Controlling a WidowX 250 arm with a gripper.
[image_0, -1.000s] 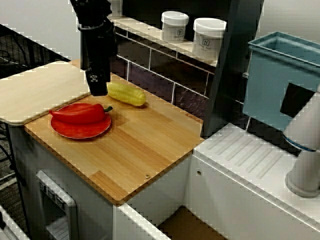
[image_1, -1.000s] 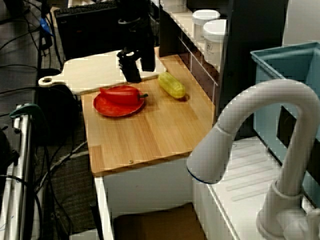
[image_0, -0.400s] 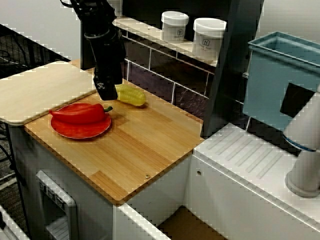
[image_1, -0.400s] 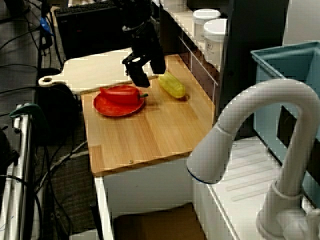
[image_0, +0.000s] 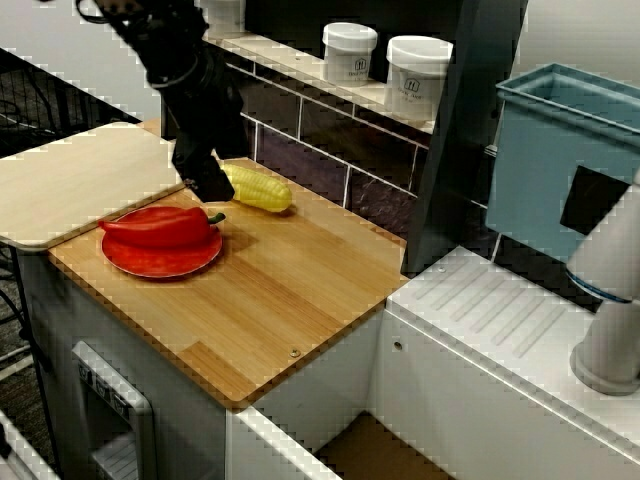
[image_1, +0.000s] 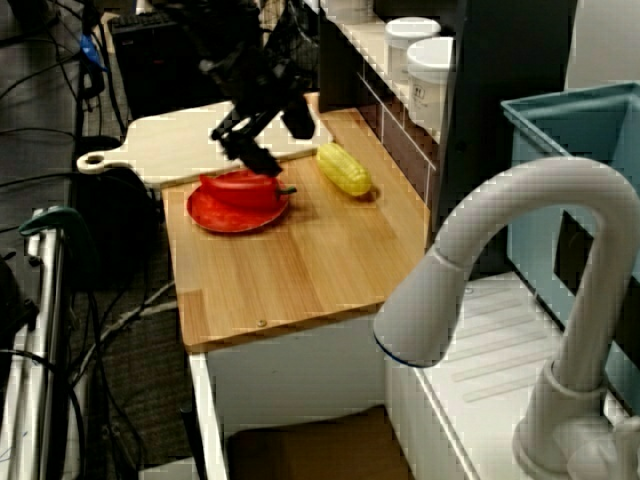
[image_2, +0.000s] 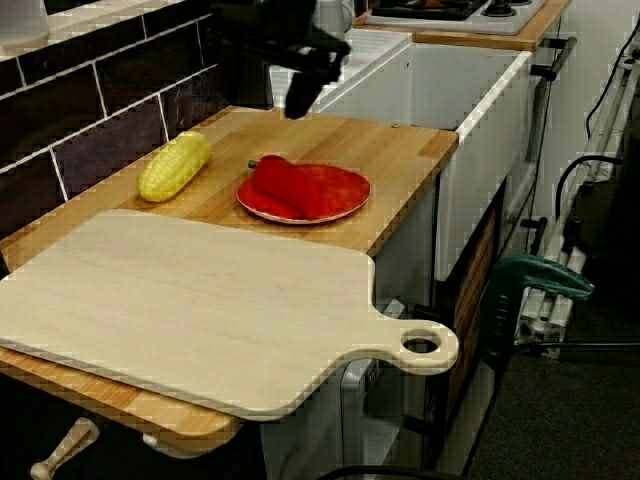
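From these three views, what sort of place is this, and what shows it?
A kitchen, perhaps a mock-up: a wooden counter under a tiled backsplash, a white faucet by a ribbed drainboard, and stove burners.

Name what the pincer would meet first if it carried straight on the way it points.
Probably the wooden worktop between the red pepper and the corn; depth is unclear, so the pepper's stem is possible.

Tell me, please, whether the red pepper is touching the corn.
Apart: the low side view shows bare countertop between red pepper and corn.
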